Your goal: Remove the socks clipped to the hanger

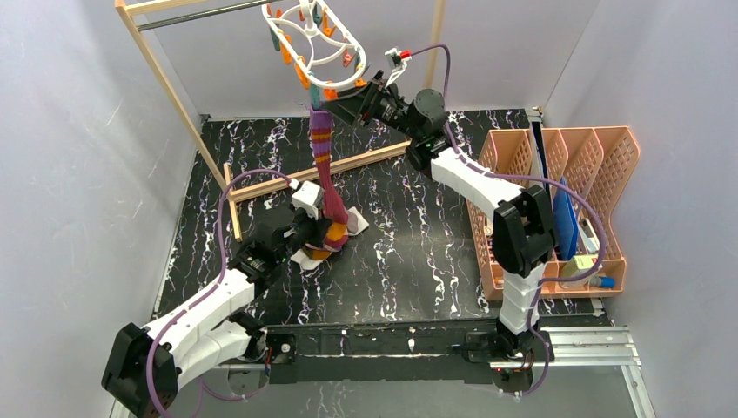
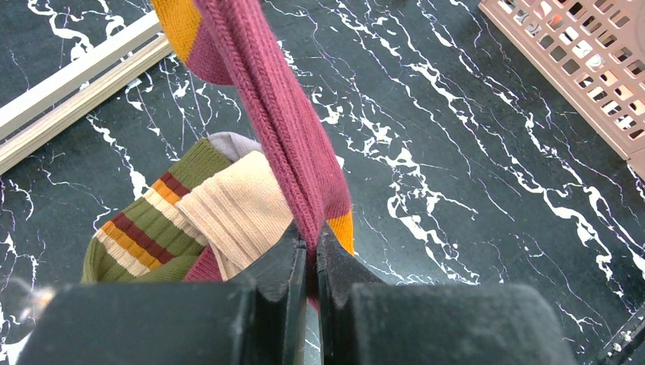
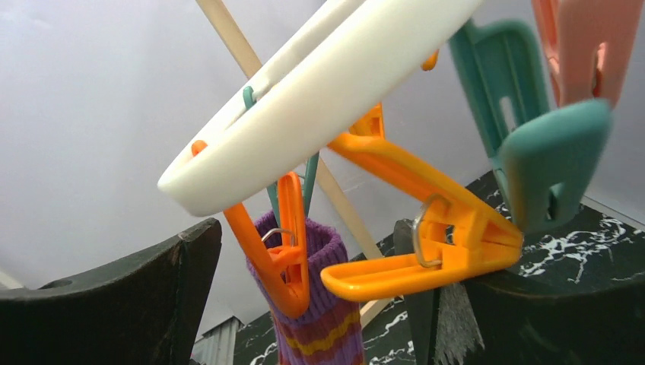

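Stretching from hanger (image 1: 309, 35) down to left tool (image 2: 312, 251), striped sock (image 1: 324, 161) has its long axis steep, cuff up, toe low near desk (image 1: 418, 235). Left tool is clenched on the toe end, beside loose socks (image 2: 190, 220). Right tool (image 3: 304, 228) is released, jaws wide. Teal peg (image 3: 283, 258) pinching the cuff sits between its fingers, so the right arm is nearer the peg.
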Controlling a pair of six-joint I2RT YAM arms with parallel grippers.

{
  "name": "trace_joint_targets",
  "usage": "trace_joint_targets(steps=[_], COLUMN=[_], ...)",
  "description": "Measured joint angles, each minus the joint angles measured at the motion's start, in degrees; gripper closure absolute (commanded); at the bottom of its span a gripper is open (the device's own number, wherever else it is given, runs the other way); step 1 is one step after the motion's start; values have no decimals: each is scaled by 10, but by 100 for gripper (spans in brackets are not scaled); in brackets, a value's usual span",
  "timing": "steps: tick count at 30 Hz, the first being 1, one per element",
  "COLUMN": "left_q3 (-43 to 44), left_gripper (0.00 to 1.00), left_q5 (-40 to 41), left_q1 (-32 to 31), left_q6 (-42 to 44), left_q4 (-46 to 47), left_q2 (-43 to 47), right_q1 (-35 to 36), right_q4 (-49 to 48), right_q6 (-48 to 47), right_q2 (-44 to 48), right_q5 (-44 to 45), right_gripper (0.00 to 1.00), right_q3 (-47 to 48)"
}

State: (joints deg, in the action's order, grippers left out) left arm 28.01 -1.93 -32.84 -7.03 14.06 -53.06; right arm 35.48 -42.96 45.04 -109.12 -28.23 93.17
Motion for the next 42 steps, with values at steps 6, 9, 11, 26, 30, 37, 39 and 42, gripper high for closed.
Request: trace_joint_targets(steps=[6, 9, 11, 26, 30, 37, 39, 42], left_q3=[0, 0, 0, 0, 0, 0, 0, 0], left_gripper=[100, 100, 100, 100, 100, 100, 100, 100], left_q5=[0, 0, 0, 6, 7, 7, 7, 7], left_q1=[-3, -4, -4, -10, -12, -14, -15, -15], left_q6=[0, 1, 2, 2, 2, 4, 4, 4], left_q4=[0, 0, 0, -6, -6, -9, -9, -9], left_q2=[0, 0, 0, 0, 0, 3, 4, 4], right_q1=[-1, 0, 3, 35, 35, 35, 35, 35], right_q4=[-33, -44, -52, -56, -55, -54, -54, -54], right_q6=[34, 43, 45, 27, 25, 23, 23, 22], right_q2=[-24, -24, -24, -24, -24, -24, -24, -24], right_q5=[-6, -6, -3, 43, 50, 56, 56, 56], right_gripper=[11, 11, 12, 22, 27, 35, 37, 39], right_q3=[24, 34, 39, 41, 41, 41, 41, 41])
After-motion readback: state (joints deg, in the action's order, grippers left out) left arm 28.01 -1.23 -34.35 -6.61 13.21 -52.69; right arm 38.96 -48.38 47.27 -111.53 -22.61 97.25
